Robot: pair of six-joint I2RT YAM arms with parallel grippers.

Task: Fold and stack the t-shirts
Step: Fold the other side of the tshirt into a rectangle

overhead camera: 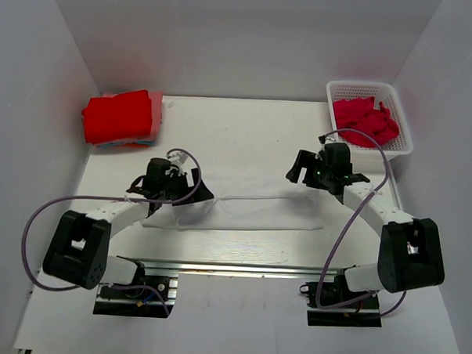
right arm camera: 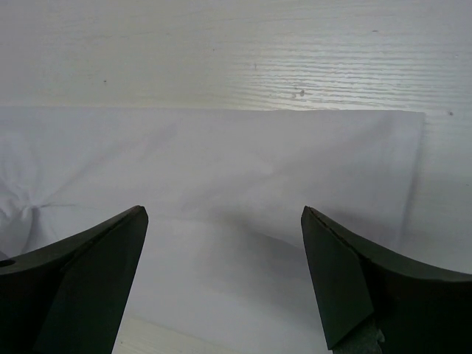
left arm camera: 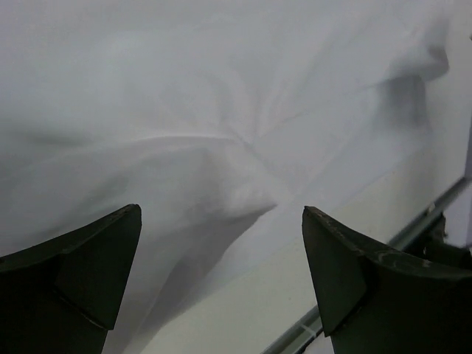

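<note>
A white t-shirt (overhead camera: pixel 250 209) lies partly folded on the table between the two arms. In the left wrist view it (left arm camera: pixel 221 133) is creased and fills most of the frame. In the right wrist view it (right arm camera: pixel 221 169) lies flat with a straight far edge. My left gripper (overhead camera: pixel 190 184) is open and empty over the shirt's left end (left arm camera: pixel 221 221). My right gripper (overhead camera: pixel 301 170) is open and empty over the shirt's right end (right arm camera: pixel 221 228). A stack of folded red shirts (overhead camera: pixel 121 115) lies at the far left.
A white basket (overhead camera: pixel 406 141) at the far right holds crumpled red shirts (overhead camera: pixel 366 118). White walls enclose the table on three sides. A metal rail (overhead camera: pixel 216 266) runs along the near edge, also visible in the left wrist view (left arm camera: pixel 428 214).
</note>
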